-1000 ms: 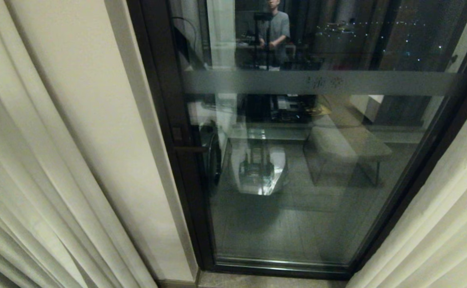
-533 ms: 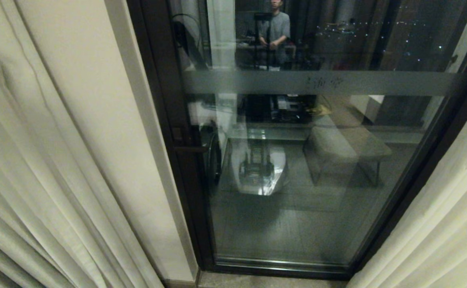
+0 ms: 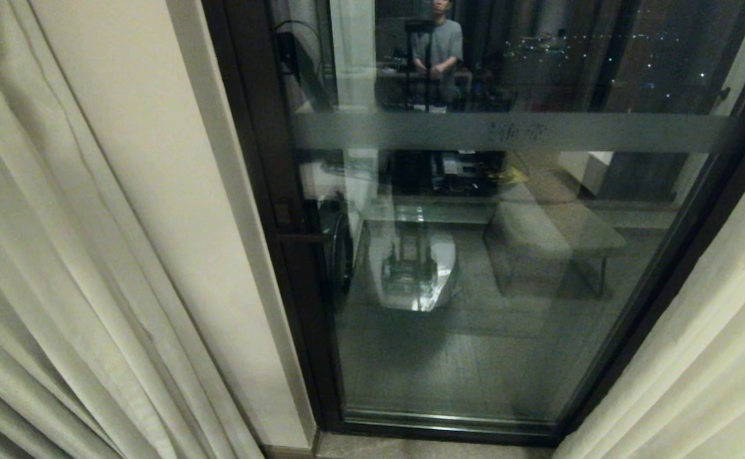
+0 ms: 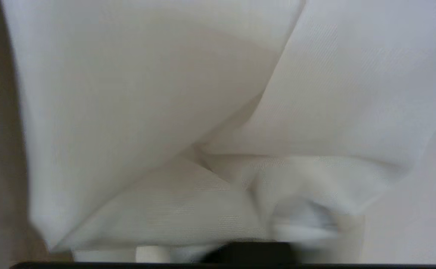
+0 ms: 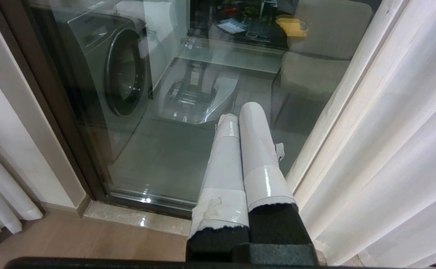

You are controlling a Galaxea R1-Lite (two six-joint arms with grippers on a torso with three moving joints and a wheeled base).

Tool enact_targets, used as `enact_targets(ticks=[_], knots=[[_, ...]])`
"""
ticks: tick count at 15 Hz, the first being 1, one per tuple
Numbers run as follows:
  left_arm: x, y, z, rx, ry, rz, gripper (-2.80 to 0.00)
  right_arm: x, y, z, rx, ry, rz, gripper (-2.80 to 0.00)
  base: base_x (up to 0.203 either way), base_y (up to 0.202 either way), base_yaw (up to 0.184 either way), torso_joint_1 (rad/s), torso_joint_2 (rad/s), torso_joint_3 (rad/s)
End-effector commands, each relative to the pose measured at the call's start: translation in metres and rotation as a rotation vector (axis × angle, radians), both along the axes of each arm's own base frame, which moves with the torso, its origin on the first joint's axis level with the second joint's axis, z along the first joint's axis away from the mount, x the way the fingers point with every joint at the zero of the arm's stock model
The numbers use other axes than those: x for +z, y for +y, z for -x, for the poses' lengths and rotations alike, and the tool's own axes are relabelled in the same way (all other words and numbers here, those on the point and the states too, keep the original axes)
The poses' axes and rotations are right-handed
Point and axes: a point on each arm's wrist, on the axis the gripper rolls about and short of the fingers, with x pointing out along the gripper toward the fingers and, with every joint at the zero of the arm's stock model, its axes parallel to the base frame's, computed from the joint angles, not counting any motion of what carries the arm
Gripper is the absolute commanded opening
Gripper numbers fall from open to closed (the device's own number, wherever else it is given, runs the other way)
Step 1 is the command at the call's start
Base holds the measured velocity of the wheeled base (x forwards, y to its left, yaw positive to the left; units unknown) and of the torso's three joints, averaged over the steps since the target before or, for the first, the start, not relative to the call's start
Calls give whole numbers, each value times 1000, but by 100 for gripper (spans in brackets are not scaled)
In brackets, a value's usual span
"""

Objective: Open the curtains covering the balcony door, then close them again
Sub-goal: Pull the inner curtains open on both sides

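Two curtains (image 3: 60, 287) flanking one balcony door (image 3: 474, 255); right pincer (image 5: 242, 119) fully closed, empty; left pincer's state unclear.

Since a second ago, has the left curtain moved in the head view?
Yes. The left curtain has shifted: its folds now hang straighter and closer to the balcony door frame, which has not moved, so less cream wall shows between them.

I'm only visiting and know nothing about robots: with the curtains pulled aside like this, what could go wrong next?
1. The left curtain bunches right against the left gripper's camera, so a fold could snag there when it pulls away.
2. The right gripper points at the balcony door glass; a careless reach might knock it.
3. The right curtain already overlaps the door frame, so closing could drag unevenly.
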Motion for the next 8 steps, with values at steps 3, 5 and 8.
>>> enact_targets(ticks=[3, 5, 8], knots=[[8, -4, 7, -1, -17, -12, 0, 0, 0, 0, 2, 2, 1, -280, 0, 0, 0, 0, 0, 0], [13, -7, 12, 1, -25, -17, 0, 0, 0, 0, 2, 2, 1, -280, 0, 0, 0, 0, 0, 0], [19, -15, 24, 3, -26, -15, 0, 0, 0, 0, 2, 2, 1, -280, 0, 0, 0, 0, 0, 0]])
